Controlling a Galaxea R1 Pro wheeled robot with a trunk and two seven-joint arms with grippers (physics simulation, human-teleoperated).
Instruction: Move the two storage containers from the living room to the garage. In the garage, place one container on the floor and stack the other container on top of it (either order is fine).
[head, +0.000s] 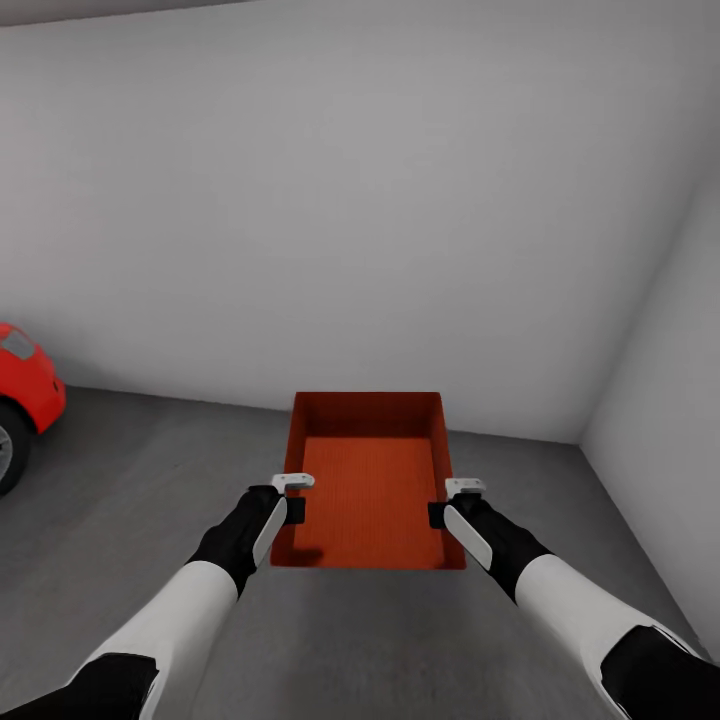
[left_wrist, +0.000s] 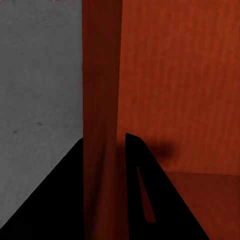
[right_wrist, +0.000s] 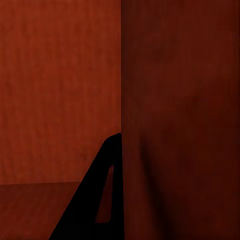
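I am holding the container (head: 370, 490) over the garage floor (head: 150, 500), the left hand (head: 291, 497) and right hand (head: 448, 502) each pinching one thin side wall, and an uneven lowering could be tilting it out of the grips.

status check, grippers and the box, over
Left gripper and right gripper each clamped on a side wall of the red box. Box over garage floor. Car far left, wall ahead.

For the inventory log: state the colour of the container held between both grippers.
Plain red-orange, unmarked; the storage container shows best in the head view.
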